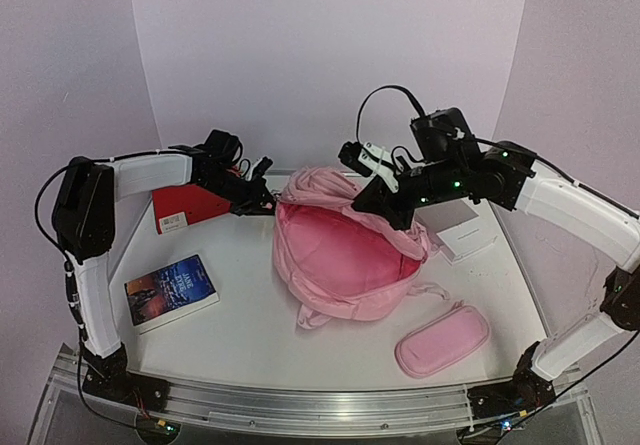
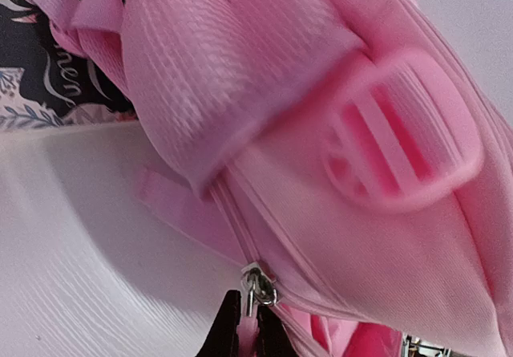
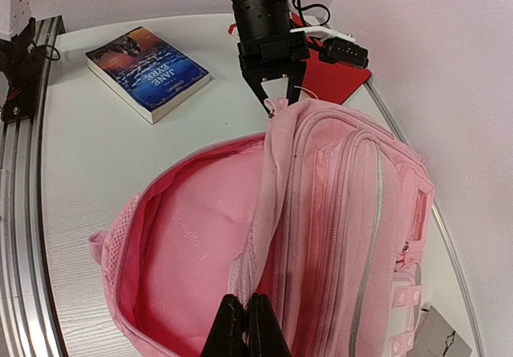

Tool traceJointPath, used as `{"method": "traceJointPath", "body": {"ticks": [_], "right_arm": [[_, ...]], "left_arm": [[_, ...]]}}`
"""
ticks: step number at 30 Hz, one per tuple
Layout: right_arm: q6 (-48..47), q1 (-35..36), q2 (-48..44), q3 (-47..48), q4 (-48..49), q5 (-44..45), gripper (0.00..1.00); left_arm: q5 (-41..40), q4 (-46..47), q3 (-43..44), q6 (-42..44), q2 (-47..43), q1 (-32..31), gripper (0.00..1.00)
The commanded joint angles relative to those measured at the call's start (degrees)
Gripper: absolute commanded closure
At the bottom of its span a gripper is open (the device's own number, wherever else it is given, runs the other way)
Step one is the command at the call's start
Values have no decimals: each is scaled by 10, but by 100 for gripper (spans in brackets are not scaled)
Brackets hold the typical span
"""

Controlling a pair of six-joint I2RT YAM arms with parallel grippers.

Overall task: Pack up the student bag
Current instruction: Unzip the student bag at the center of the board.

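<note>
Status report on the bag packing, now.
Left tool shut on zipper pull. Right tool shut on rim of large pink fabric backpack, main compartment open. Blue paperback book, oblong pink pencil case outside. Opening unobstructed.

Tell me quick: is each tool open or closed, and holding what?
Left tool: closed on the student bag's zipper pull.
Right tool: closed, pinching the rim of the bag's open compartment.

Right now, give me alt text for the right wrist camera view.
Open pink student bag, main compartment gaping; right gripper pinches its near rim, left gripper its zip pull. A book lies on the table behind.
</note>
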Motion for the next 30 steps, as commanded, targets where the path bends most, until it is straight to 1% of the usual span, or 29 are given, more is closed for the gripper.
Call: {"method": "traceJointPath", "body": {"ticks": [1, 4, 8, 9, 11, 12, 13, 17, 20, 23, 27, 30], "right_arm": [[15, 0, -53, 70, 8, -45, 100], [26, 0, -45, 77, 19, -60, 100], [34, 0, -35, 82, 36, -68, 100], [37, 0, -31, 83, 37, -68, 100], [48, -2, -20, 80, 45, -63, 100], [56, -3, -12, 77, 51, -62, 100], [70, -3, -3, 71, 61, -62, 100], [122, -4, 49, 64, 93, -62, 100], [171, -7, 94, 64, 122, -81, 100], [218, -7, 146, 68, 150, -99, 100], [246, -9, 207, 80, 161, -108, 100], [247, -10, 238, 84, 163, -108, 100]], "left_arm": [[-130, 30, 64, -21, 50, 74, 99], [-139, 28, 94, -23, 68, 82, 97], [-155, -3, 134, -17, 87, 89, 94], [-154, -9, 138, -16, 89, 91, 90], [-146, -23, 147, -10, 86, 93, 80], [-143, -33, 152, -5, 83, 93, 73], [-144, -44, 158, -3, 79, 94, 64], [-167, -83, 160, -8, 39, 99, 35], [-190, -105, 137, -32, -1, 114, 18], [-212, -118, 96, -68, -40, 144, 10], [-247, -105, 19, -115, -89, 189, 5], [-274, -97, -23, -142, -110, 217, 3]]}}
